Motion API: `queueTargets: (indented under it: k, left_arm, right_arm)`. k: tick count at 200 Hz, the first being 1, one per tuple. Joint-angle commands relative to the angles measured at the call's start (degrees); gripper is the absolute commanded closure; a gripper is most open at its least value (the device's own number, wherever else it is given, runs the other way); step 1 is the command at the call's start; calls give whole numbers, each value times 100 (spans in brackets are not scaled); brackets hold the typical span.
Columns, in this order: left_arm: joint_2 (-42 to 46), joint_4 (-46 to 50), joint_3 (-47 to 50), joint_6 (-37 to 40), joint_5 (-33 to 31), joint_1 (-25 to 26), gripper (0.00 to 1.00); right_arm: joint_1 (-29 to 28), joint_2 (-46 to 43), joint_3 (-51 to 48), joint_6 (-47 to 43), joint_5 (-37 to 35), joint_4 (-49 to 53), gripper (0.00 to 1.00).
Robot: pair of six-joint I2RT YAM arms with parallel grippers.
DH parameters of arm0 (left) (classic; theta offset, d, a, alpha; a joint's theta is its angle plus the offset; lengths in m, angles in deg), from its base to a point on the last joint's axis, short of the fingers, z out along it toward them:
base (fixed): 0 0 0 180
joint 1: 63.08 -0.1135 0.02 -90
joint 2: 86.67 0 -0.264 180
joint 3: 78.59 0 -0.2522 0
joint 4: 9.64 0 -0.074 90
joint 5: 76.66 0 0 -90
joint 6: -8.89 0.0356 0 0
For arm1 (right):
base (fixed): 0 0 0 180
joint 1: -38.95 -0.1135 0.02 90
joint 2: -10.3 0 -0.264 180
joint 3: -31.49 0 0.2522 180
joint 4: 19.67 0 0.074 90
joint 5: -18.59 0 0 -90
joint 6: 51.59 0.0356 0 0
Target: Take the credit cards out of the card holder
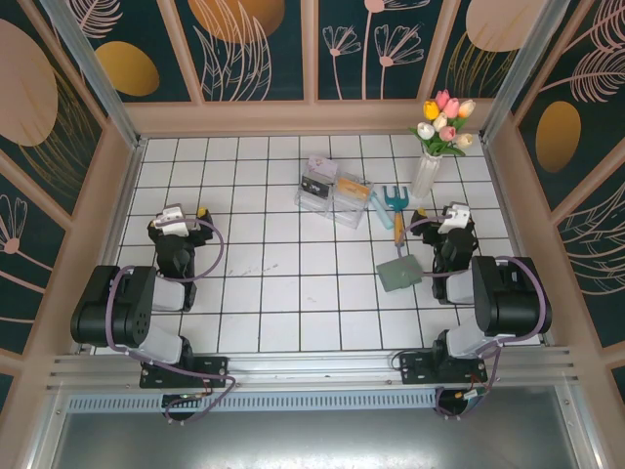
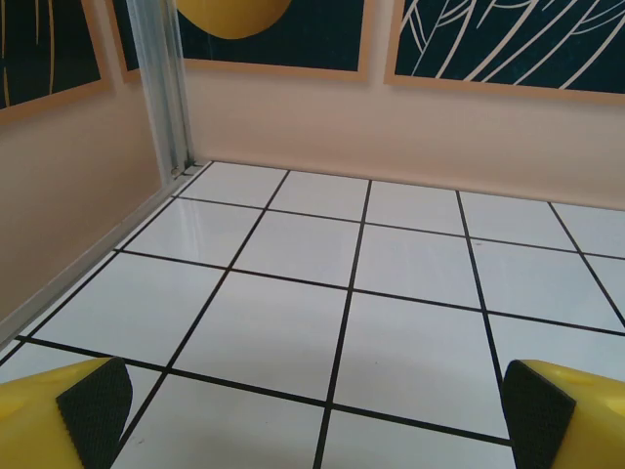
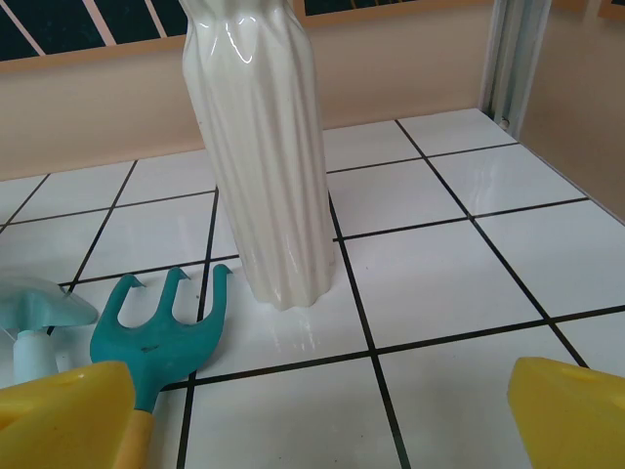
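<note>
currently, card holder (image 1: 399,274) flat just beside right hand (image 3: 317,415), left hand (image 2: 312,410) well apart, both wide open, empty

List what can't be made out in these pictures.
Flat grey-green card holder, top view: too small to tell whether it holds credit cards.
Clear plastic compartment tray, top view: contents too small to identify.
Teal garden fork, right wrist view: handle cut off at the bottom edge.
Ribbed white vase, right wrist view: top cut off by the upper edge.
</note>
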Motion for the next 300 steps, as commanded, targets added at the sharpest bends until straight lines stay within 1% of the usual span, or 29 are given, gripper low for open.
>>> queueTargets:
  k: [1, 156, 170, 186, 204, 220, 235, 248, 266, 274, 285, 300]
  left_arm:
    - [-25, -180, -52, 86, 80, -29, 1]
    - [-2, -224, -24, 108, 110, -29, 1]
    - [184, -17, -57, 101, 147, -29, 1]
    - [561, 586, -188, 6, -76, -29, 1]
    - [1033, 1519, -424, -227, -318, -29, 1]
    - [1384, 2325, -642, -579, -626, -34, 1]
    - [1693, 3171, -903, -862, -677, -29, 1]
    - [1950, 4024, -1230, -1210, -696, -29, 1]
    - [2260, 5358, -1742, -1824, -543, -29, 1]
    - [2373, 5826, -1944, -2029, -340, -29, 1]
    - [2500, 6163, -2085, -2156, 93, -29, 1]
    - [2642, 6319, -2102, -2217, 625, -29, 1]
  right_arm:
    - [14, 51, -6, 54, 130, -286, 1]
    - [15, 30, -44, 59, 82, -344, 1]
    - [2, -135, -94, 132, -115, -306, 1]
    - [-5, -515, -132, 192, -320, -31, 1]
    - [-20, -1175, 27, 318, -618, 996, 1]
    - [-29, -1863, 226, 654, -924, 2045, 1]
    - [-31, -2522, 377, 1174, -1065, 2978, 1]
    - [-35, -3058, 631, 1783, -1216, 4061, 1]
    - [-33, -3514, 1140, 2752, -1421, 5766, 1]
    - [-27, -3601, 1370, 3112, -1477, 6456, 1]
    - [-25, -3645, 1653, 3387, -1450, 7231, 1]
    - [-27, -3642, 1942, 3385, -1018, 7962, 1]
